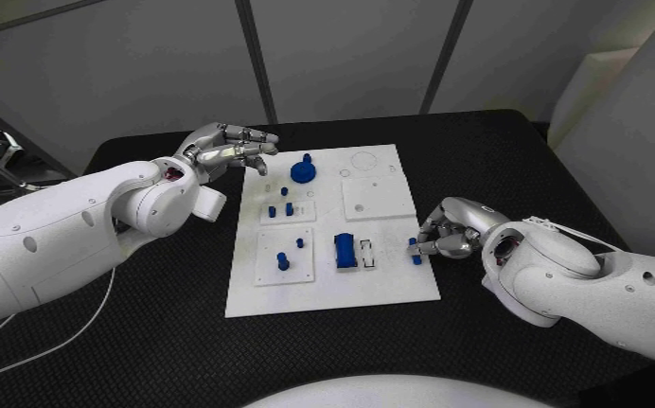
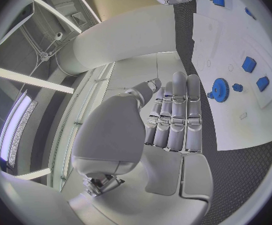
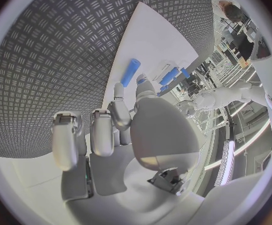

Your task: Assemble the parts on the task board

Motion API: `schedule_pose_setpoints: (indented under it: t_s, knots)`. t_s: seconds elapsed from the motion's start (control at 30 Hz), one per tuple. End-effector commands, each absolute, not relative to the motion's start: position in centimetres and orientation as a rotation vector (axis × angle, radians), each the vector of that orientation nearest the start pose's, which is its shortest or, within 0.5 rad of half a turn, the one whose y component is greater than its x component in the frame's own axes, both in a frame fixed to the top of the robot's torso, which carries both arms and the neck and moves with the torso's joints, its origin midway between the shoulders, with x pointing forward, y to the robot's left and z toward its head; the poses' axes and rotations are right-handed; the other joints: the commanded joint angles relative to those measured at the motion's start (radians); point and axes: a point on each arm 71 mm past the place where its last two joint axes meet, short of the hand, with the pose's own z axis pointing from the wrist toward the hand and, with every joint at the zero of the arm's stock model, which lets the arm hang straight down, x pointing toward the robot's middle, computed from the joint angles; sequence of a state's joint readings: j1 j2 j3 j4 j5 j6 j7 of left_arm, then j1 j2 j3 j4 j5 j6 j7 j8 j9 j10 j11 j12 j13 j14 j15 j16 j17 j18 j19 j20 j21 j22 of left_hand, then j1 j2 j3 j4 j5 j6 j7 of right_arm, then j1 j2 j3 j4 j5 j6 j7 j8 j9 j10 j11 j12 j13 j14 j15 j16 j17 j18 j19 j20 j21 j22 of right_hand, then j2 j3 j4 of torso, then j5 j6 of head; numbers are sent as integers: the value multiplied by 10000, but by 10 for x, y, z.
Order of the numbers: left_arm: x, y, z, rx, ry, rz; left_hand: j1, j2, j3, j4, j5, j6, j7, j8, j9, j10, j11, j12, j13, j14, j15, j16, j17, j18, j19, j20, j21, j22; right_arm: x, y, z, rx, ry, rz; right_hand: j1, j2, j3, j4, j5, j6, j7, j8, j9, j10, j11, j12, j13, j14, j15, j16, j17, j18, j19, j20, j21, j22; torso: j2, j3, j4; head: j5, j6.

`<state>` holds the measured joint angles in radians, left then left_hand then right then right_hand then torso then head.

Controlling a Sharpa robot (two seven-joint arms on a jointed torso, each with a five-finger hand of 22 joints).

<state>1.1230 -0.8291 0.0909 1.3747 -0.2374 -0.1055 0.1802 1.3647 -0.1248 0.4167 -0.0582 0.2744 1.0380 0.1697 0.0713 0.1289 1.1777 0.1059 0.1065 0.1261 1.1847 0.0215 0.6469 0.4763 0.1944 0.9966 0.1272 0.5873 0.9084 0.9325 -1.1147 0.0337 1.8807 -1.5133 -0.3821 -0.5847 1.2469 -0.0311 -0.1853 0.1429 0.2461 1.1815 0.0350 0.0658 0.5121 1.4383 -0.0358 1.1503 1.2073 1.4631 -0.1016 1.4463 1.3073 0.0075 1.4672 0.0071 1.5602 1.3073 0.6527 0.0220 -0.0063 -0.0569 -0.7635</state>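
Head view showed the white board [image 1: 386, 287] lying between the two hands on the black table [image 1: 150, 332]; the left hand [image 1: 229, 150] hovered just beside the board's far left corner, its fingers laid close together and nearly straight, holding nothing, and the left wrist view confirmed bare fingertips [image 2: 180, 80] clear of the board; just beyond those fingertips stood the blue gear [image 1: 303, 171], near but apart from them. The right hand [image 1: 448, 230] sat at the board's right edge with its fingers curled in narrow; a small blue peg [image 1: 415, 250] lay right at its fingertips, and in the right wrist view that peg [image 3: 130, 72] lay on the board just ahead of the fingers; I could not tell whether the fingers touched it, though it did not look lifted. Between the hands, nearer the right one, stood a larger blue block [image 1: 345, 251]; smaller blue pieces [image 1: 281, 209] sat nearer the left hand.

By my judgement the step in hand was picking up the peg with the right hand; the next move called for a fine pinch on a small round piece lying flat, close to the board's edge, where it could roll off.
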Motion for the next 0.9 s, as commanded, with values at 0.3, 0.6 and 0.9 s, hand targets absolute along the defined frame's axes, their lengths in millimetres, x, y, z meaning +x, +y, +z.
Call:
schedule_pose_setpoints:
  t_s: [0.3, 0.6, 0.9]
  knots:
    - [512, 235, -190, -9976, 16421, -14761, 13, 89, -50, 15, 23, 5, 51, -39, -8, -85, 2, -60, 14, 47, 32, -65, -9, -122, -26, 3, -65, -9, 382, -247, -247, 1463, 19354, 2682, 242, 159, -1, -138, 142, 157, -41, 46, -16, 78, -64, 80, 62, 670, -29, 76, 658, -72, 1031, 19, 97, 2627, 1, -2, 0, 31, -42]
    - [512, 236, -190, -9988, 16430, -14739, 13, 89, -50, 15, 23, 5, 51, -39, -8, -85, 2, -60, 14, 47, 32, -65, -9, -122, -26, 3, -65, -9, 378, -240, -256, 645, 19948, 2183, 911, 346, 125, -591, 277, 279, -109, 13, -68, 79, -127, 83, 106, 686, -86, 127, 753, -75, 1036, -38, 106, 2635, -6, -6, -1, 45, -74]
    - [512, 237, -190, -9990, 16442, -14736, 10, 91, -54, 16, 24, 2, 52, -40, -8, -89, 3, -61, 18, 50, 34, -72, -10, -122, -24, 4, -72, -14, 377, -233, -256, 159, 19776, 1875, 1249, 557, 177, -926, 1028, 336, -137, -22, -197, 93, -159, 97, 163, 705, -118, 188, 864, -75, 1036, -78, 106, 2635, -12, -1, 3, 73, -76]
